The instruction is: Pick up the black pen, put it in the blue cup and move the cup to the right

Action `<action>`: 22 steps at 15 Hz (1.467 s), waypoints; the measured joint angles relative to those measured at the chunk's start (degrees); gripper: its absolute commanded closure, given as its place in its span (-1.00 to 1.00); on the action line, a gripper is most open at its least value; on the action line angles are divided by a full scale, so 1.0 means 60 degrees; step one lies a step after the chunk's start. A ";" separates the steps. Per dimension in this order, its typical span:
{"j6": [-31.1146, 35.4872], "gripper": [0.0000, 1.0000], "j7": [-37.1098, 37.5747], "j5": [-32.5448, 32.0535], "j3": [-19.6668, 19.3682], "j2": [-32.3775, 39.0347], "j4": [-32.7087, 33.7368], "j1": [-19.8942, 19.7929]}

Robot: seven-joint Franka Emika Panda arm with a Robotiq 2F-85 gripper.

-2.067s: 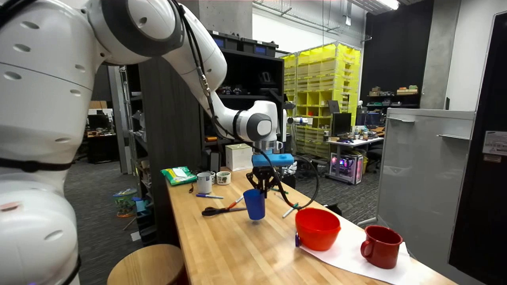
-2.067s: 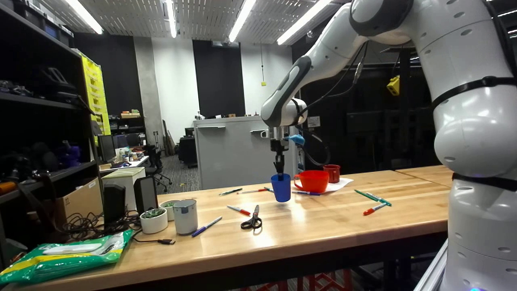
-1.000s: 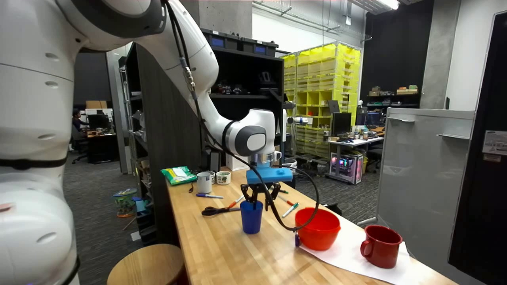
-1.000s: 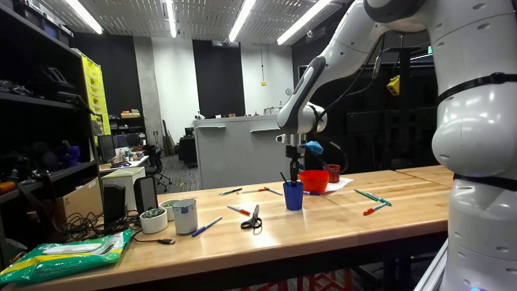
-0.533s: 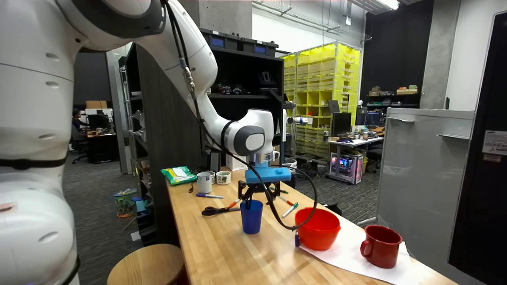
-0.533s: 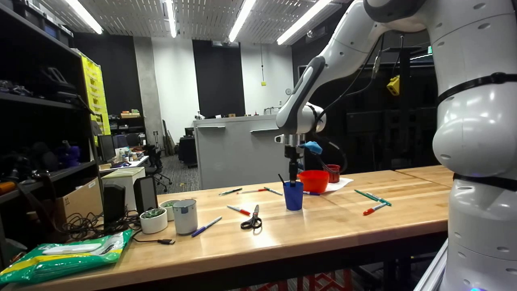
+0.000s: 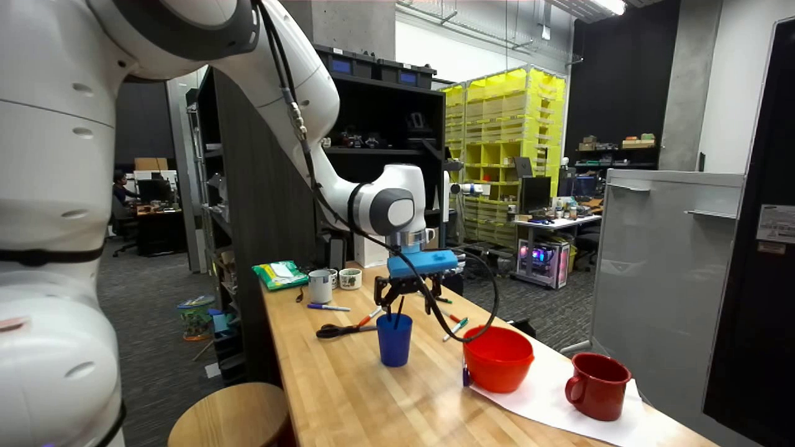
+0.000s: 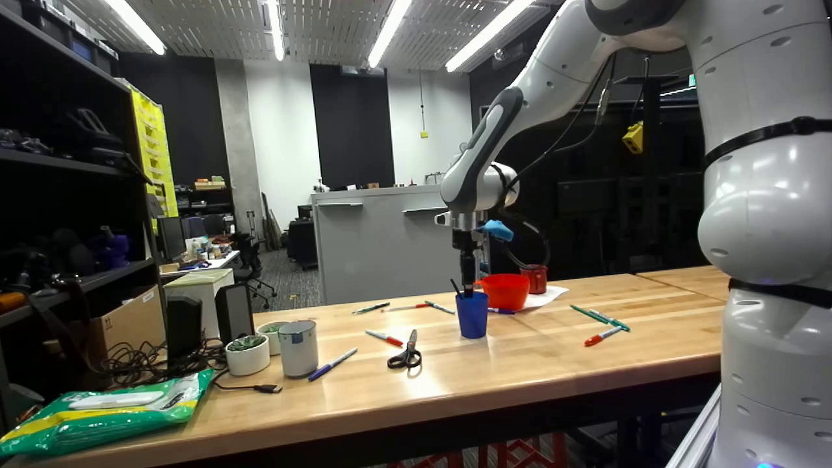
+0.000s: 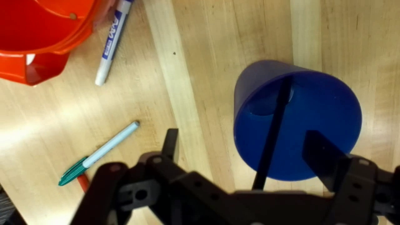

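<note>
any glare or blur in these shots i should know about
In the wrist view, bright glare on the table at the left, and the gripper mostly dark, its near parts looking slightly soft; in an exterior view, ceiling lights blown out to white, with shine on the table near the scissors.

Above the sky-blue block [image 7: 428, 263], the arm [image 7: 320, 93] is glossy white and smoothly rounded, with dark grey joint covers [image 7: 377, 214] and, well apart from the block, small sunken holes [image 7: 82, 90] and a black strap [image 7: 37, 257]. A silvery metal collar [image 7: 407, 238] sits just above the block. Black cabling [image 7: 495, 295] loops out beside the block and, well above it, carries a metallic fitting [image 7: 298, 122]. Below the block, the gripper [image 7: 408, 310] is black, angular and hinged, dotted with small round fasteners [image 9: 364, 162] seen in the wrist view.
</note>
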 measured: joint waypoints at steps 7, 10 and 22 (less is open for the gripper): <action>-0.1375 -1.00 -0.0166 -0.0507 0.0045 0.0004 0.1240 0.0284; -0.2146 -1.00 -0.0807 -0.0497 0.0170 0.0007 0.1890 0.0453; -0.4132 -1.00 -0.6065 -0.0744 0.0548 0.0592 0.3890 0.0895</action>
